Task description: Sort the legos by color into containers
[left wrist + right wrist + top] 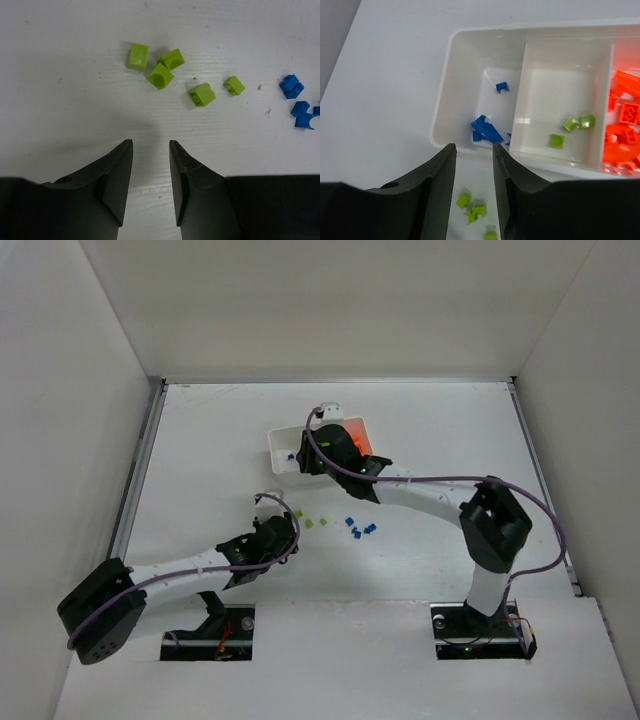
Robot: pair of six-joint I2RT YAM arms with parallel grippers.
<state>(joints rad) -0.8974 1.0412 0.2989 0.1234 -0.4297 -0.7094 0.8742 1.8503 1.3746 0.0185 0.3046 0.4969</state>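
Pose: the left arm [180,570] has its elbow swung out left and its forearm reaching right and forward. The left gripper [150,145] has its 2 fingers parted, with nothing between them. The right arm [430,495] has its elbow above its base and its forearm stretched forward-left. The right gripper [473,146] has its 2 fingers parted, the gap bare.

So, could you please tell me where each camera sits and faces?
Top external: above, behind the bases, looking down at the table; both arms show.
Left wrist: faces down past the left gripper at loose green legos.
Right wrist: looks past the right gripper into the tray.
Shared: both wrist views catch the loose green legos.
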